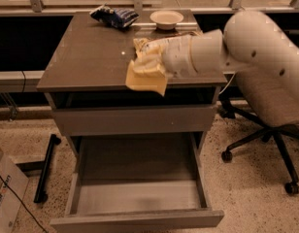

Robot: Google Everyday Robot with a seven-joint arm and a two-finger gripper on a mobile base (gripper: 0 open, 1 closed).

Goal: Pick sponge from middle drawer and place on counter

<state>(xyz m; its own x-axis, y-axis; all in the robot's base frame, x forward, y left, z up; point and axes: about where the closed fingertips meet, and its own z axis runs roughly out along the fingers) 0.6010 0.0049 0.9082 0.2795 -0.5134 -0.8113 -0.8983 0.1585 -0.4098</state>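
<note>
My gripper (148, 68) is shut on the pale yellow sponge (145, 81) and holds it over the front right part of the grey-brown counter (86, 57). The sponge hangs bent from the fingers, its lower edge at about the counter's front edge. The white arm comes in from the right and covers the counter's right side. The middle drawer (135, 178) stands pulled out below, its smooth grey inside bare.
A dark blue snack bag (114, 16) and a small white bowl (166, 18) sit at the back of the counter. An office chair (271, 115) stands to the right. A cardboard box (6, 193) and a black bar (45, 166) lie on the floor at left.
</note>
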